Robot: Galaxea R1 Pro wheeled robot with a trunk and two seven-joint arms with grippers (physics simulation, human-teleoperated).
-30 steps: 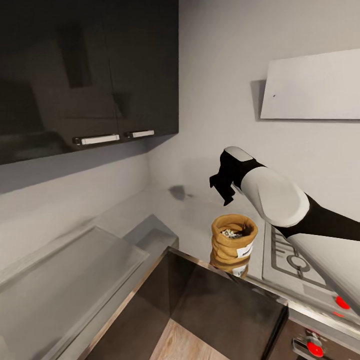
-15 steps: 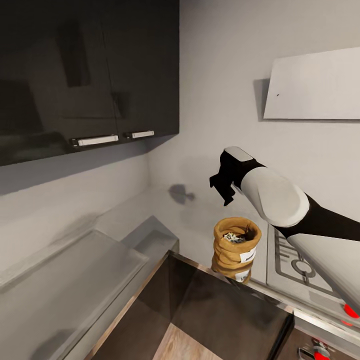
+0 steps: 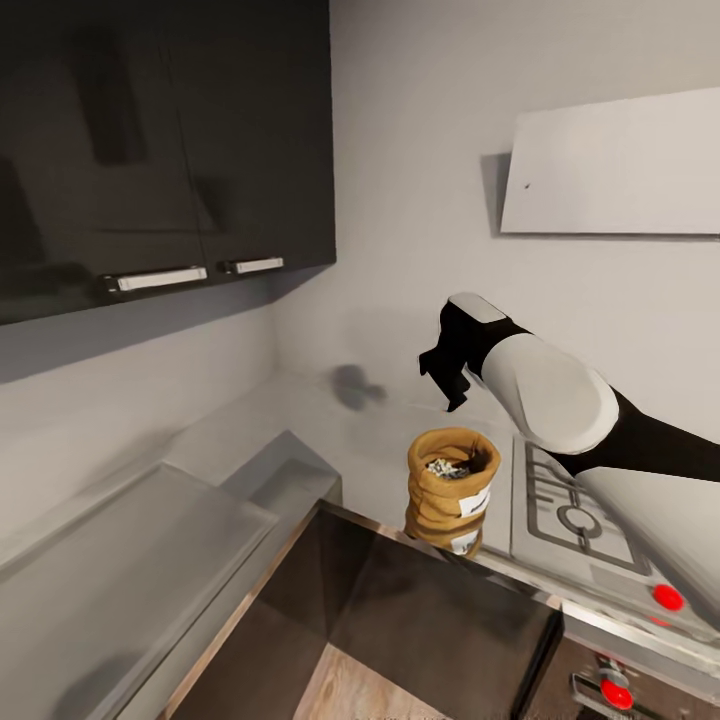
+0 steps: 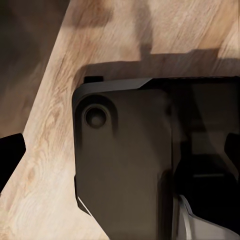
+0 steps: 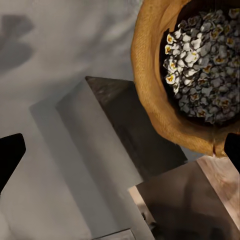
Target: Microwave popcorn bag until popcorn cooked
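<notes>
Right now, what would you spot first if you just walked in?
The brown popcorn bag stands open near the countertop's front edge, beside the gas hob, with popcorn showing inside. The right gripper hangs in the air just above it, not touching. Dark wall cabinets fill the corner high up.

My right arm reaches forward across my front, white forearm leading to the black wrist. My right gripper (image 3: 447,385) hangs pointing downward, fingers spread apart with nothing between them.

Rough burlap popcorn bag (image 3: 449,488), brushed-steel countertop (image 3: 330,430), glossy dark cabinets (image 3: 160,150)
</notes>
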